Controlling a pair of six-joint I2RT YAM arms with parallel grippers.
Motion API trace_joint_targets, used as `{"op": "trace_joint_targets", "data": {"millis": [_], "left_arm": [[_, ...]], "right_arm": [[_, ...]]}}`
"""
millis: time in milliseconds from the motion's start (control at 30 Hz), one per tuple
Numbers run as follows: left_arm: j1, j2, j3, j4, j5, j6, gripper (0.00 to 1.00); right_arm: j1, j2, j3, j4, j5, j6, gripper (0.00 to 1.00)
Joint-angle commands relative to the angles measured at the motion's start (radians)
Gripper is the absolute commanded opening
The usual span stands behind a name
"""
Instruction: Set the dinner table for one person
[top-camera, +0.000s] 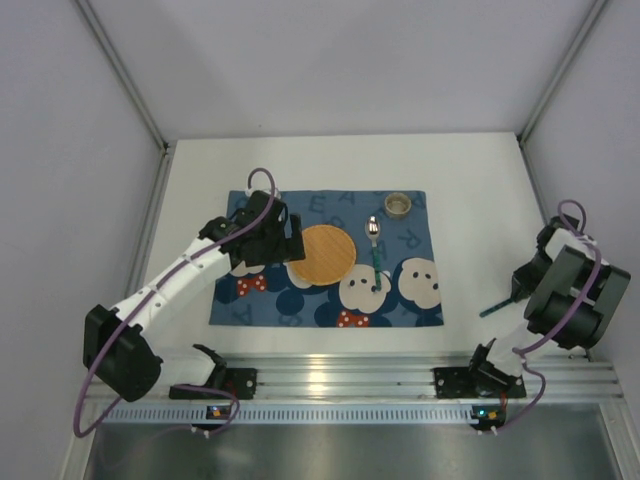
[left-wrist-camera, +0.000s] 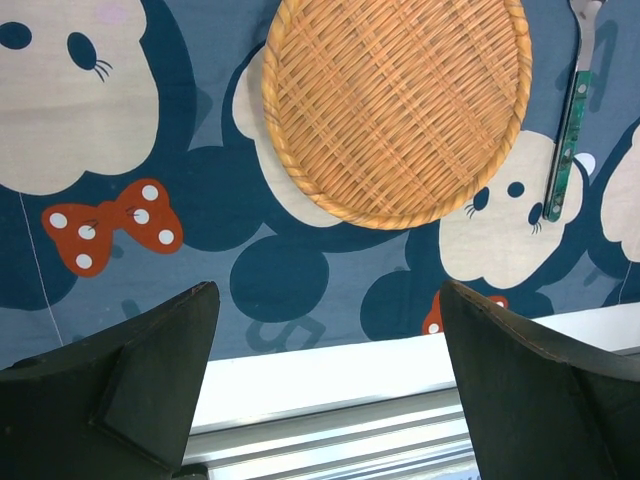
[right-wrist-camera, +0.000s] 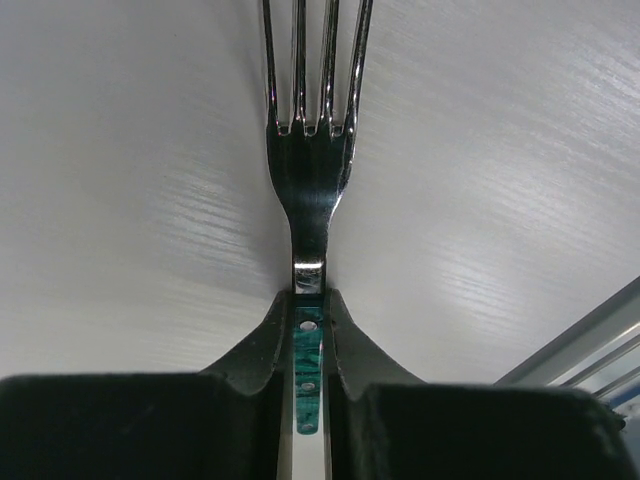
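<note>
Top camera looks down from the near side; wrist cameras sit close above, the left sharing the plate (top-camera: 326, 255) (left-wrist-camera: 395, 105)

fork (right-wrist-camera: 308, 200) tine tips cut off at top edge, handle mostly hidden in right end effector (right-wrist-camera: 308, 305).

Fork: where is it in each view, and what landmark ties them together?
Top external: fork far right, green handle only, off the placemat.
Left wrist: not in it.
Right wrist: centre, handle clamped in the right pincer, tines up-frame.
Shared landmark: aluminium rail, bottom of top external, lower right corner in right wrist.
</note>
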Motion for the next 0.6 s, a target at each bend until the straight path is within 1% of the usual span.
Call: {"op": "trace_joint_targets", "data": {"millis": [0,33,67,100,167,200,233,267,300,333,367,400,433,467,500,533,567], "left_arm": [[0.003,0.017,0.052,0.001,-0.001,0.001,0.97],[0.001,0.036,0.078,0.001,0.002,0.011,0.97],[0.001,0.045,0.078,0.0,0.0,0.017,0.97],[0.001,0.054,0.11,0.001,0.002,0.024,0.97],[0.001,0.086,0.145,0.001,0.0,0.044,0.97],[0.0,0.099,0.182,0.0,0.002,0.05,0.97],[0.0,0.117,0.201,0.001,0.0,0.063,0.97],[-0.005,0.126,0.221,0.0,0.002,0.07,0.97],[-0.012,0.134,0.265,-0.002,0.0,0.078,0.97],[-0.02,0.149,0.29,-0.003,-0.003,0.093,0.96],[-0.038,0.157,0.341,-0.005,-0.003,0.103,0.97],[-0.051,0.166,0.369,-0.005,0.003,0.113,0.96],[-0.063,0.189,0.398,-0.004,0.008,0.135,0.96],[-0.131,0.232,0.514,-0.005,0.009,0.17,0.95],[-0.132,0.232,0.515,-0.005,0.009,0.17,0.95],[-0.153,0.266,0.541,-0.007,-0.003,0.181,0.95],[-0.199,0.281,0.566,-0.01,-0.012,0.199,0.95]], "right_arm": [[0.057,0.041,-0.04,0.079,-0.024,0.021,0.0],[0.122,0.011,-0.007,0.051,-0.044,0.041,0.0],[0.162,0.0,0.018,0.033,-0.047,0.052,0.0],[0.205,-0.008,0.048,0.011,-0.052,0.066,0.0],[0.291,-0.014,0.165,-0.056,-0.055,0.106,0.0],[0.372,-0.014,0.211,-0.079,-0.059,0.12,0.0],[0.412,-0.011,0.305,-0.102,-0.057,0.141,0.0],[0.488,-0.002,0.355,-0.142,-0.058,0.15,0.0],[0.527,0.004,0.406,-0.161,-0.056,0.158,0.0],[0.564,0.015,0.509,-0.18,-0.052,0.172,0.0],[0.649,0.042,0.559,-0.219,-0.05,0.176,0.0],[0.685,0.059,0.61,-0.236,-0.056,0.178,0.0],[0.719,0.081,0.706,-0.259,-0.066,0.183,0.0],[0.834,0.16,0.827,-0.332,-0.087,0.193,0.0],[0.836,0.161,0.828,-0.333,-0.087,0.193,0.0],[0.861,0.176,0.883,-0.342,-0.095,0.201,0.0],[0.904,0.197,0.903,-0.352,-0.113,0.206,0.0]]}}
